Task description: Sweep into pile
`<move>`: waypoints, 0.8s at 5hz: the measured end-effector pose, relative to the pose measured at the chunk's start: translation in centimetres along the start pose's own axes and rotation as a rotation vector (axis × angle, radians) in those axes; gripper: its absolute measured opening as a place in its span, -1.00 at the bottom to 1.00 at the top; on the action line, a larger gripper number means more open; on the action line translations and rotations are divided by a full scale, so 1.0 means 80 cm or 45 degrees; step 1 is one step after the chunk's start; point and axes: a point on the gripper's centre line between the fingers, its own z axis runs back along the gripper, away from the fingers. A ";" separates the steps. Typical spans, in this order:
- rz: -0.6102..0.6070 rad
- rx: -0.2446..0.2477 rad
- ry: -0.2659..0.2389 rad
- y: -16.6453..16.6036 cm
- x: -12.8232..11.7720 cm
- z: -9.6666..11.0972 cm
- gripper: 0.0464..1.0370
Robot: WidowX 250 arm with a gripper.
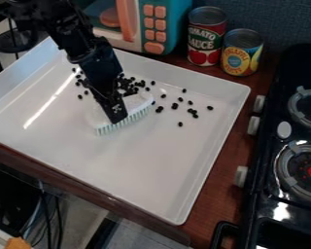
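Two printed-label cans (242, 53) upper right, one picturing tomatoes, black beans (175, 106) scattered upper centre on the white tray (155, 163), my gripper (118, 116) closed on the brush (140, 103).

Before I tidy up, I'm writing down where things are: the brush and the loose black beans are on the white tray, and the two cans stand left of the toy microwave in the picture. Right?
Not quite: the camera view shows the two cans right of the toy microwave. The brush and loose black beans are on the white tray.
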 end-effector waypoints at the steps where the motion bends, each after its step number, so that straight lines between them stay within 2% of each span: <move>1: 0.014 0.020 -0.008 0.011 0.000 0.002 0.36; 2: 0.027 0.036 -0.011 0.025 -0.004 0.004 0.36; 3: 0.021 0.018 -0.004 0.041 -0.013 0.012 0.36; 4: 0.031 0.013 -0.031 0.054 -0.012 0.021 0.36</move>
